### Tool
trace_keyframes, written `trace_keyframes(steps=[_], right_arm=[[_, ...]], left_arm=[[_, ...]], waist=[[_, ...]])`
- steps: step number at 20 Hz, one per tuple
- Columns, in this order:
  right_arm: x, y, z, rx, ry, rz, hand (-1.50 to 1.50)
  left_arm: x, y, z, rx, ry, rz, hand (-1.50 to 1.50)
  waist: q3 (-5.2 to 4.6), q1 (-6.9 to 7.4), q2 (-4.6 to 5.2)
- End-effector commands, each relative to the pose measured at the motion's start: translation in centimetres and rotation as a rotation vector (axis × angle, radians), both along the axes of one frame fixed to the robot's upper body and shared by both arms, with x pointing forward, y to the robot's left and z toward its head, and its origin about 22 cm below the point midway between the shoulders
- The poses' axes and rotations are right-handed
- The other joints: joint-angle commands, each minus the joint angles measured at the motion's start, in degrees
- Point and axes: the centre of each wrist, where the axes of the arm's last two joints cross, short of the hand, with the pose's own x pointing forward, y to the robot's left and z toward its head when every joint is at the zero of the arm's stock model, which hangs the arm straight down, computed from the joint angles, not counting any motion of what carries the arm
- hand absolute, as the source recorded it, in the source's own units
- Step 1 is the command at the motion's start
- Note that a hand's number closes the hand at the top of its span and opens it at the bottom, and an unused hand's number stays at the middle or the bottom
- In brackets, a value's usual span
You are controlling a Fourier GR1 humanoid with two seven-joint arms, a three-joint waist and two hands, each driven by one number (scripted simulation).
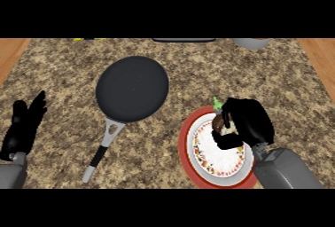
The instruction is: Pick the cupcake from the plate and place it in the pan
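A dark round pan with a grey handle pointing toward me lies left of centre on the speckled counter. A white plate with a red rim sits at the lower right. My right hand is over the plate's far edge, its fingers and thumb curled round the cupcake, of which only a brown side and a green tip show. My left hand rests open at the left edge, fingers up, well away from the pan.
A grey object and a dark flat thing lie at the counter's far edge. Wooden strips border the counter on both sides.
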Motion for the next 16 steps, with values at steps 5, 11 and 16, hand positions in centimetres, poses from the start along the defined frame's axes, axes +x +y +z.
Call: trace_keyframes(steps=[5,11,16], right_arm=[[0.7,0.6,5.8,0.181,-0.326,0.196,1.5],[3.3,5.0,5.9,0.271,-0.309,0.219,1.5],[6.3,10.1,5.4,0.356,-0.267,0.186,1.5]], left_arm=[[-0.2,0.6,0.0,-0.003,-0.003,0.001,0.0],[-0.5,0.0,0.0,0.003,-0.003,-0.006,0.0],[-0.4,-1.1,-0.1,-0.011,-0.001,-0.028,0.0]], waist=[[-0.06,0.17,0.05],[-0.06,0.48,0.12],[-0.05,1.22,0.25]])
